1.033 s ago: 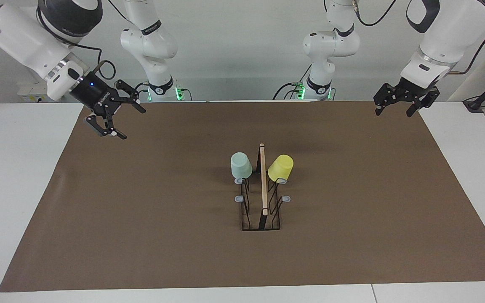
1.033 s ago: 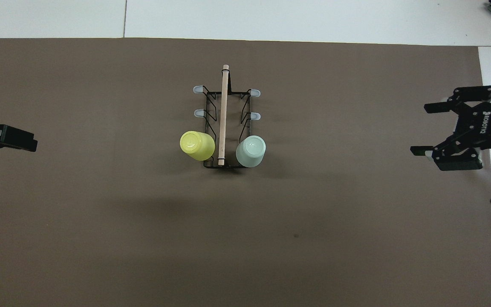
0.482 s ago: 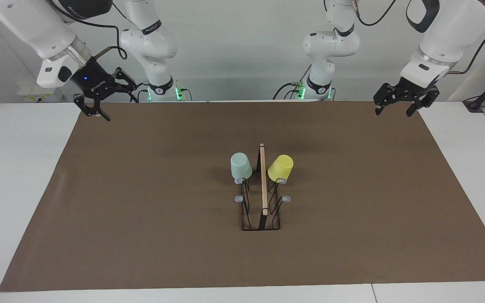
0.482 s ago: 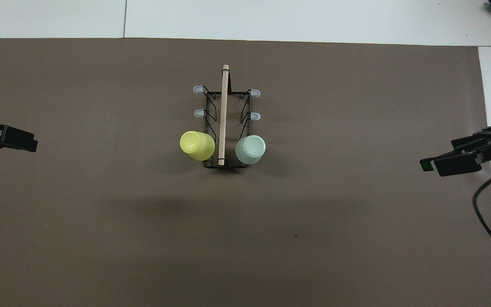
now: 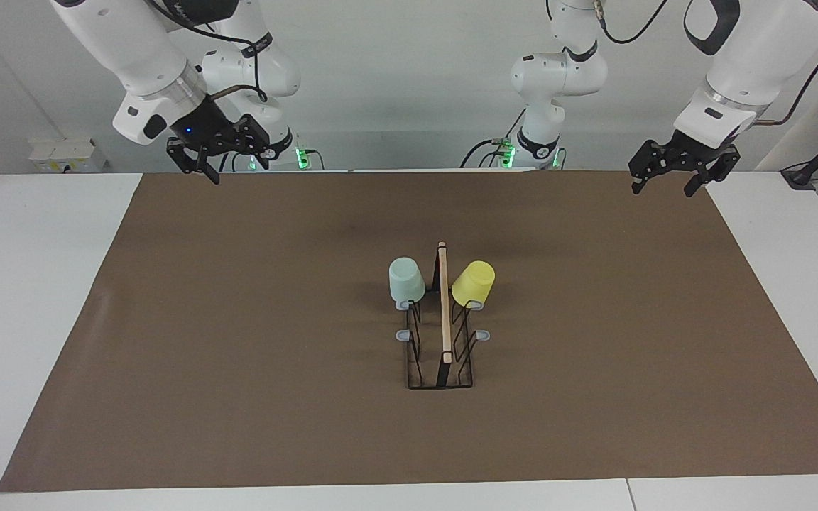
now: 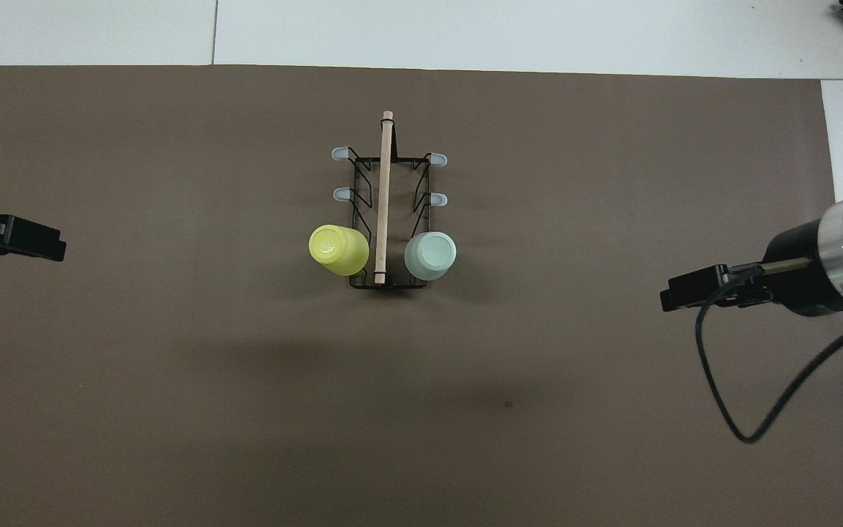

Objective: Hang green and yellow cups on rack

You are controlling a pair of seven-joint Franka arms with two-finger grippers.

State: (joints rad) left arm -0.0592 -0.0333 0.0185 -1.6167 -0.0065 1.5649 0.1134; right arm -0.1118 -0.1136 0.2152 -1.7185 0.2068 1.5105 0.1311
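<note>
Cups first: the mint green cup (image 5: 406, 281) and the yellow cup (image 5: 473, 283) both sit upside down on pegs of the black wire rack (image 5: 442, 353), 1 on each side of its wooden rod handle (image 5: 444, 301), on the pair of pegs nearest the robots. The rack stands mid-desk on the brown mat (image 5: 238, 341), and the other 4 grey-tipped pegs I can see are bare.

What has changed over the last second is the right arm. My right hand (image 5: 203, 152) was out over the mat toward its own end of the desk, tilted; now it has swung back toward its base and hangs over the mat's edge nearest the robots, jaws wide apart and gripping nothing. The overhead view shows it edge-on, so I read the jaws from the facing view. My left hand (image 5: 679, 165) has not moved: it waits over the mat at the left arm's end, also spread wide and empty.

Neither cup has shifted while the arm pulled away, and neither hand is anywhere near the rack. I judge both cups hung and the job finished, with the right arm simply retiring to its rest pose. I see nothing left to pick up on the desk (image 5: 40, 284).
</note>
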